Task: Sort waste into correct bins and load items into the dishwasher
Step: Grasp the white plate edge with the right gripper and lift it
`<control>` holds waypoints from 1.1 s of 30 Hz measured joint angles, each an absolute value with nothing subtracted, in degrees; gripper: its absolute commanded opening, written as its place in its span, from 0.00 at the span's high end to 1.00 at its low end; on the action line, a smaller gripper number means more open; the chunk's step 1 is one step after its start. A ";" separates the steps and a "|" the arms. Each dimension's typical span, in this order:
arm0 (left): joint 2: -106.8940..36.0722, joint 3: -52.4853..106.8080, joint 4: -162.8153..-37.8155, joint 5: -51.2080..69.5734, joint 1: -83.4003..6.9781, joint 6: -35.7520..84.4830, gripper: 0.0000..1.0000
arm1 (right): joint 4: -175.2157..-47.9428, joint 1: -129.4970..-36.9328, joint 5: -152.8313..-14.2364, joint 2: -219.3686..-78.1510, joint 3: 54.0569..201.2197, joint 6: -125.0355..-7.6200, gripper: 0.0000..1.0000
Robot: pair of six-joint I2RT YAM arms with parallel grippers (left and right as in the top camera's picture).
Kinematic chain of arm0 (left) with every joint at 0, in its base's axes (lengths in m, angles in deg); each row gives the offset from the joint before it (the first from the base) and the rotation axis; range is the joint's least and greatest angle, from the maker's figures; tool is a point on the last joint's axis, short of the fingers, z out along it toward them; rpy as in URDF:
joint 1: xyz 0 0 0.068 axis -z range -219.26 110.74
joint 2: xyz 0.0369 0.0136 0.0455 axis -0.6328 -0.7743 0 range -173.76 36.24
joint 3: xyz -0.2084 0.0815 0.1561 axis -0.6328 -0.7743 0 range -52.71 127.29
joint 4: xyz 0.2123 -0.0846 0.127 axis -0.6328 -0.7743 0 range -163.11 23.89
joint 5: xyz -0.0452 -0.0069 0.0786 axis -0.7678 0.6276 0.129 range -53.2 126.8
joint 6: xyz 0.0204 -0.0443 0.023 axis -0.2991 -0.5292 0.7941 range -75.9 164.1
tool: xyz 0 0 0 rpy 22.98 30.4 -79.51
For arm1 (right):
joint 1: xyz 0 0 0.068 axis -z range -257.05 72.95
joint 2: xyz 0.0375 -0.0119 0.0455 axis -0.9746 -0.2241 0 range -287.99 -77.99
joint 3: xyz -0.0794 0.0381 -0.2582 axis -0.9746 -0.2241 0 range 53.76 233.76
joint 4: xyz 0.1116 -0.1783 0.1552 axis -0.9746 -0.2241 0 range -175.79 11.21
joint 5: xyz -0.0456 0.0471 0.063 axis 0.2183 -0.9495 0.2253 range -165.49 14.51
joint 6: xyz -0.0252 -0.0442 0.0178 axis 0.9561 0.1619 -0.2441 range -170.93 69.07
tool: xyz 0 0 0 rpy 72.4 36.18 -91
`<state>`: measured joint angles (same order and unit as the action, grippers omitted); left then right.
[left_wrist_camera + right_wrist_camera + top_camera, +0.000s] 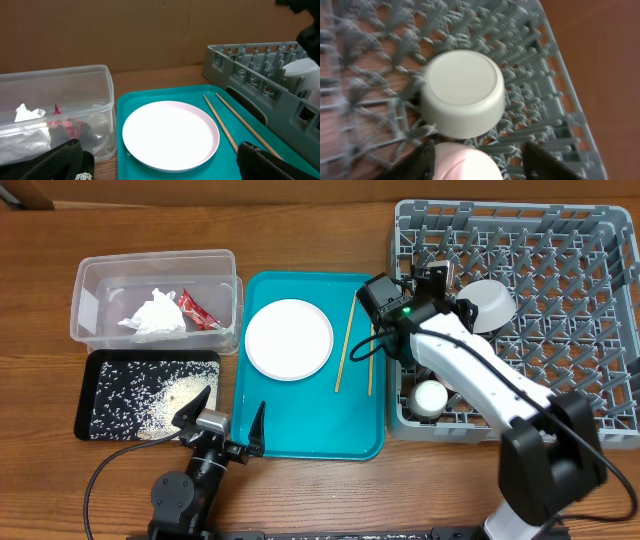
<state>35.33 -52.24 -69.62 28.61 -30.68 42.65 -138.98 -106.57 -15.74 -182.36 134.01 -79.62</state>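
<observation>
1. The left pincer (pixel 235 402) is held well above the desk (pixel 300 230), between the black tray (pixel 84 395) and the teal tray (pixel 300 425). Its fingers are spread wide with nothing between them.
2. The right pincer (pixel 479 148) is reached into the dish rack (pixel 600 380). Its fingers are seen apart with the pinkish bowl (pixel 465 162) below them. The bowl is not gripped.
3. The greyish bowl (pixel 462 92) is set upside down on the rack's pegs, just beyond the pinkish one.
4. The white cup (pixel 431 397) is placed in the rack's near left corner.
5. The white plate (pixel 289 339) and the two chopsticks (pixel 345 350) are left lying on the teal tray, the chopsticks to the right of the plate.
6. The napkin (pixel 155 315) and the red packet (pixel 195 310) are found in the clear tub (pixel 90 290).
7. The rice grains (pixel 150 395) are scattered in the black tray.
</observation>
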 measured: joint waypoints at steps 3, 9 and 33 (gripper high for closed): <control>35.33 -52.24 -69.62 28.61 -30.68 42.65 0.00 | -136.51 -108.56 -23.85 -175.83 134.45 -80.91 0.44; 35.33 -52.24 -69.62 28.61 -30.68 42.65 0.00 | -128.07 -109.61 -60.22 -169.21 136.33 -79.25 0.48; 35.33 -52.24 -69.62 28.61 -30.68 42.65 0.00 | -120.44 -114.61 -88.72 -196.16 134.64 -99.59 0.96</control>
